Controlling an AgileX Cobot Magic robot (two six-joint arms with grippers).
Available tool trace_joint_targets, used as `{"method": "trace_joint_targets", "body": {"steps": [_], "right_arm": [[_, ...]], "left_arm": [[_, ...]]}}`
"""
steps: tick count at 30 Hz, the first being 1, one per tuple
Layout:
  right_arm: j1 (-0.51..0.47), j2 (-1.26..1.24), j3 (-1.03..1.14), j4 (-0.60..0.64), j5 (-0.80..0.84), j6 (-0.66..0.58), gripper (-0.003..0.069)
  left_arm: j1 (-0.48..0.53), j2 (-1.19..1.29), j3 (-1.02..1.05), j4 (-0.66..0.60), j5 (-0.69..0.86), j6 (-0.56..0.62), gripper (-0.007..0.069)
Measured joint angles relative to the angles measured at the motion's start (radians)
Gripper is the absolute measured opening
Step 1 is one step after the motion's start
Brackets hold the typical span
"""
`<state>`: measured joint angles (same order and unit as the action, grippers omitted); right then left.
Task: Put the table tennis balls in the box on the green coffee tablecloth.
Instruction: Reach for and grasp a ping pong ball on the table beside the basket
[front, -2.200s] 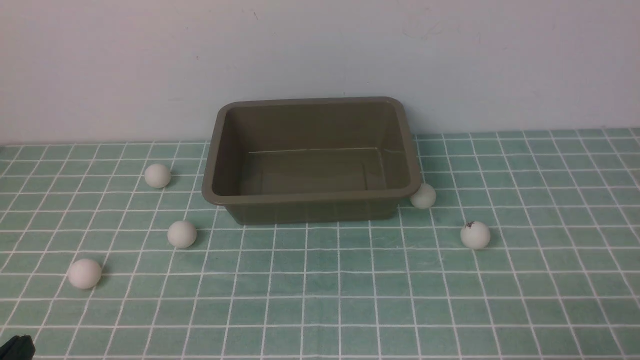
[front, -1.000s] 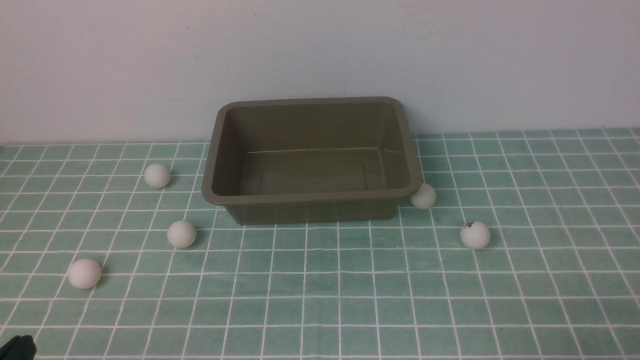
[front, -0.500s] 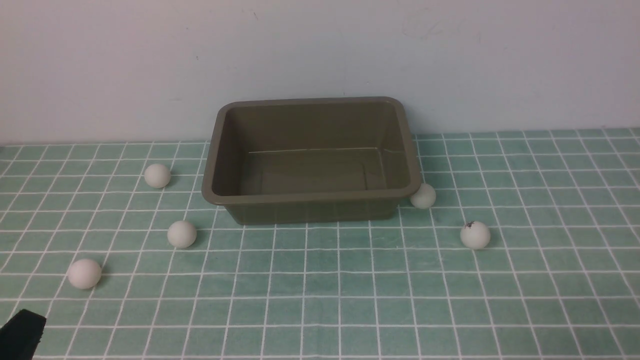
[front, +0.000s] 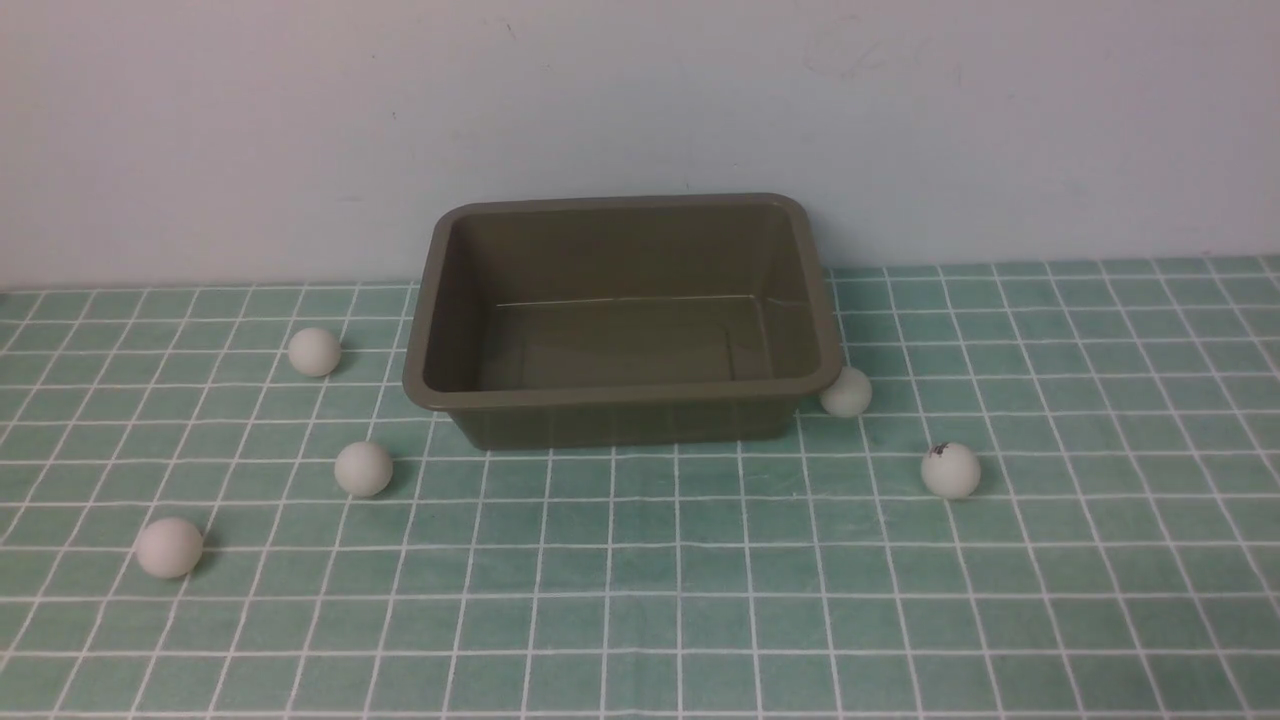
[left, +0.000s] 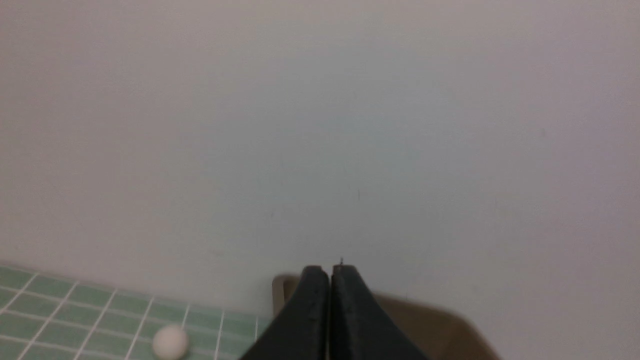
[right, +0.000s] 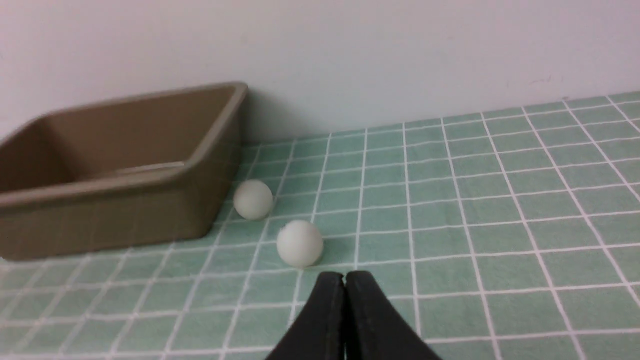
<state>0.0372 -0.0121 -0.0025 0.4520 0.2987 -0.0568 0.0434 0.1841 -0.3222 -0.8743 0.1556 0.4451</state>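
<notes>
Pale, bare wall (front: 640, 100) filled the upper third of the front view. Below it, a teal-green tablecloth (front: 640, 600) with a grid of thin white lines covered the whole working surface. An olive-brown plastic box (front: 620, 398) stood upright and lidless on the cloth at centre frame, its far side close to the wall.

All five table tennis balls lay on the cloth outside the box. Three were in the left half of the frame:
- The first ball (front: 315, 352) sat left of the box's left wall, near it but apart.
- The second ball (front: 364, 469) lay lower, off the box's near-left corner.
- The third ball (front: 169, 547) lay toward the lower left of the frame, well apart from the box.

Two were right of centre:
- The fourth ball (front: 846, 391) sat just beside the box's near-right corner, partly under the flared rim. Contact could not be confirmed.
- The marked ball (front: 950, 470), with a small dark spot on its upper left, lay lower and further right, apart from the box.

Both grippers were observed in the wrist views only. The left gripper (left: 331, 272) had its black fingers pressed together with nothing between them, and it pointed at the wall above the box's rim. The right gripper (right: 344, 280) was likewise clenched and empty. It was aimed low over the cloth, with its tips well away from the marked ball.
</notes>
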Motion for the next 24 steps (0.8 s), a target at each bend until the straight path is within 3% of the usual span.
{"method": "trace_joint_targets", "body": {"steps": [6,13,17,19,24], "right_arm": [[0.0,0.0,0.0,0.343,-0.103,0.072,-0.0016],[0.0,0.0,0.0,0.493,-0.143,0.085,-0.0016],[0.0,0.0,0.0,0.536,-0.143,0.086,-0.0016],[0.0,0.0,0.0,0.536,-0.123,0.086,-0.0016],[0.0,0.0,0.0,0.535,0.03,0.086,-0.0016]], "left_arm": [[0.0,0.365,-0.128,0.13,0.229,0.114,-0.0008],[0.0,0.802,-0.346,0.396,0.313,0.068,-0.0008],[0.0,0.968,-0.449,0.613,0.404,-0.079,-0.0003],[0.0,1.052,-0.508,0.764,0.483,-0.227,0.0007],[0.0,1.172,-0.602,1.041,0.56,-0.445,0.0059]]}}
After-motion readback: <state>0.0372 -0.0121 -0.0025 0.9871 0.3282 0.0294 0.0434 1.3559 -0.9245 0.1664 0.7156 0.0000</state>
